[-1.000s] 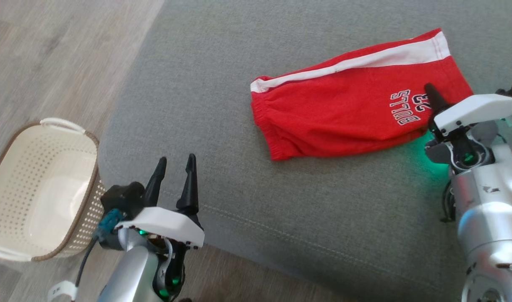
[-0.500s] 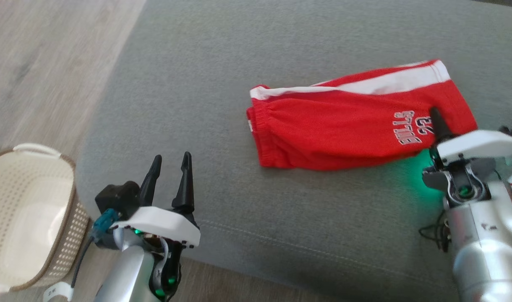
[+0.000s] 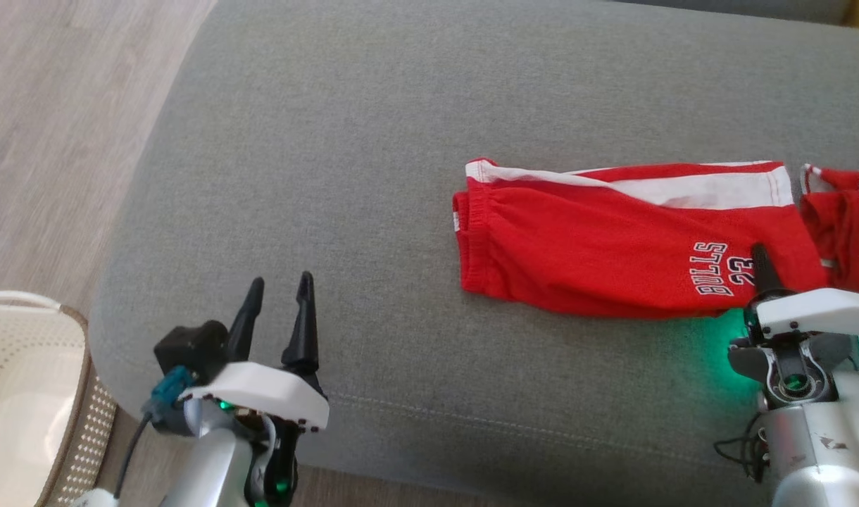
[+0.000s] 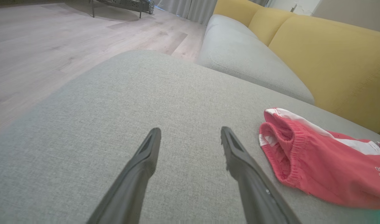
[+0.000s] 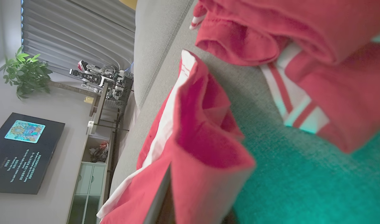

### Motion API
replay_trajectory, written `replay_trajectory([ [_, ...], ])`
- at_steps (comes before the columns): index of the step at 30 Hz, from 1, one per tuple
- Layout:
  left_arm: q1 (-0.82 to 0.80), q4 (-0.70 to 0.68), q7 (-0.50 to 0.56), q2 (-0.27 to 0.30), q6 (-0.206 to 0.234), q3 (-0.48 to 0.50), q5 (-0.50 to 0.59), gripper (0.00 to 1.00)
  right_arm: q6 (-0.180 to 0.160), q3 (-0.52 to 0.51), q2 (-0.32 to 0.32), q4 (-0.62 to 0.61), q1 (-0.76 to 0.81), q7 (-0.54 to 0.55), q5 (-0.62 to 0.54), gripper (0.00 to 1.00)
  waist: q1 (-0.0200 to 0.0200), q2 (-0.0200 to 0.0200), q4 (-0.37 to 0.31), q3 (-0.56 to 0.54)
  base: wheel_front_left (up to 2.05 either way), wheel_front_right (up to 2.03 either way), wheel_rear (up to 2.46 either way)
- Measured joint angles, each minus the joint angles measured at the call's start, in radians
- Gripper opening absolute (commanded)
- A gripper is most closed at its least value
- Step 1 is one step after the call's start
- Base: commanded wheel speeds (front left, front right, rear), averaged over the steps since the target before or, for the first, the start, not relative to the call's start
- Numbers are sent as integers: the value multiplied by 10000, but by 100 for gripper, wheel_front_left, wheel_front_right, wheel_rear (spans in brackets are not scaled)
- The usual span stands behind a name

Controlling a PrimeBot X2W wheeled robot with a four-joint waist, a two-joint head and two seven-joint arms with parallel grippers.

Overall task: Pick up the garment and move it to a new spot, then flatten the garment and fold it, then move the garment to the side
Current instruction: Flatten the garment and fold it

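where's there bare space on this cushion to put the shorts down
Widest bare patch: the grey cushion between its left edge and the red shorts, ahead of the open left gripper. A bare strip runs along the near seam. Crowded at the right, where another red garment lies beside the shorts.

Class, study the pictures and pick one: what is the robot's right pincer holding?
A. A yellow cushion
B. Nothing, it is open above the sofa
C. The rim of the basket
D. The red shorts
D: the right pincer is shut on the red shorts at their leg-hem end, and the right wrist view shows red cloth bunched around its fingers.
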Motion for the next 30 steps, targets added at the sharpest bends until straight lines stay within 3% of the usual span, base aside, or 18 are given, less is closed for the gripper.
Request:
replay_trajectory([
  [5, 23, 65, 0, 0, -77, -8, 71, 100, -2, 767, -2, -186, -58, -159, 523, 0, 0, 0, 42, -132, 0, 0, 0],
  [21, 383, 90, -2, 6, -140, 297, 142, 100, -2, 4347, -4, -2961, 876, -422, 3173, 0, 0, 0, 769, -590, 0, 0, 0],
  [30, 463, 86, -2, 8, -132, 263, 138, 100, -2, 5436, -6, -2987, 920, -493, 3335, 0, 0, 0, 1255, -597, 0, 0, 0],
])
